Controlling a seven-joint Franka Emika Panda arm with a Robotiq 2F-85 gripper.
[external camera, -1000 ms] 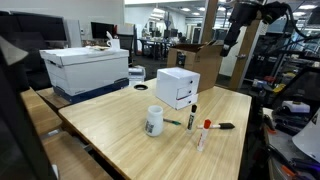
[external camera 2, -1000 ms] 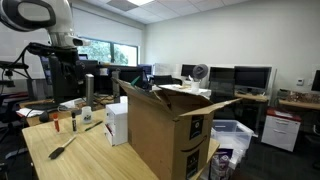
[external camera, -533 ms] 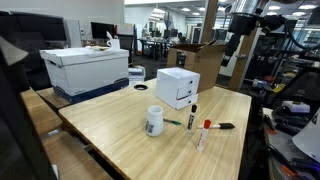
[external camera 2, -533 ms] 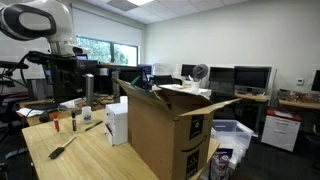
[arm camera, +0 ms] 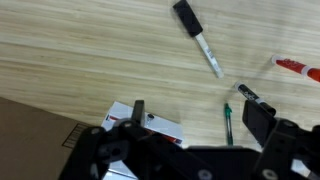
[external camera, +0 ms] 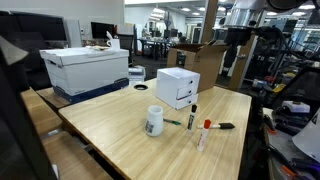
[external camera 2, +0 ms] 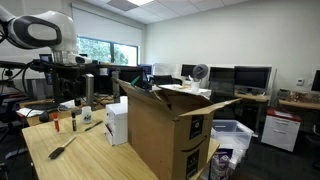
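The green pen (arm camera: 228, 122) is the thing nearest your end effector (arm camera: 198, 112). In the wrist view it lies flat on the desk (arm camera: 70, 50), just to the right of the midpoint between the fingers. Its long axis runs almost straight up and down the picture. It is too small to tell which end is the tip. A short black piece (arm camera: 246, 93) sits just past its upper end, angled across it, and you cannot tell whether the two touch.

In an exterior view the green pen (external camera: 174, 122) lies roughly level across the picture, just beside the white mug (external camera: 154, 121).

Further out in the wrist view, a black-headed foam brush (arm camera: 197, 38) lies on a diagonal. Its head is at the upper left and its thin pale end points to the lower right, toward the pen but apart from it. A red marker (arm camera: 298, 67) lies nearly level at the right edge, cut off by the frame. A corner of the white box (arm camera: 155, 127) shows low in the picture, under one finger (arm camera: 138, 108).

Your end effector is spread wide with nothing between its fingers. It hangs well above the desk, and in an exterior view it (external camera: 237, 40) sits high over the far side.
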